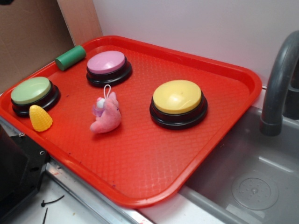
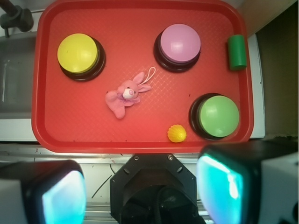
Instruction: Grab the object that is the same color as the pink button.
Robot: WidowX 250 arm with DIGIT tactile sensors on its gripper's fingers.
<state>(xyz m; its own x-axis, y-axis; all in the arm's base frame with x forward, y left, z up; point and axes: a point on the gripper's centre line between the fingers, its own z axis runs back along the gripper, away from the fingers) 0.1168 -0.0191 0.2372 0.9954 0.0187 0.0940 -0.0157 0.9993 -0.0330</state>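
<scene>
The tool is released, its pads spread wide and holding nothing. In the wrist view, the pink plush rabbit lies near the middle of the red tray, long axis running 2-to-8 o'clock, at 8 o'clock from the pink button.

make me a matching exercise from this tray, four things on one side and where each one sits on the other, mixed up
Things:
1. pink plush toy
2. green cylinder
3. yellow corn toy
4. yellow button

Places:
A. lying on the tray rim beside the pink button
B. right next to the green button
C. the end of the tray nearest the faucet
D. open tray floor between the three buttons

Pairs: 1-D, 2-A, 3-B, 4-C
</scene>
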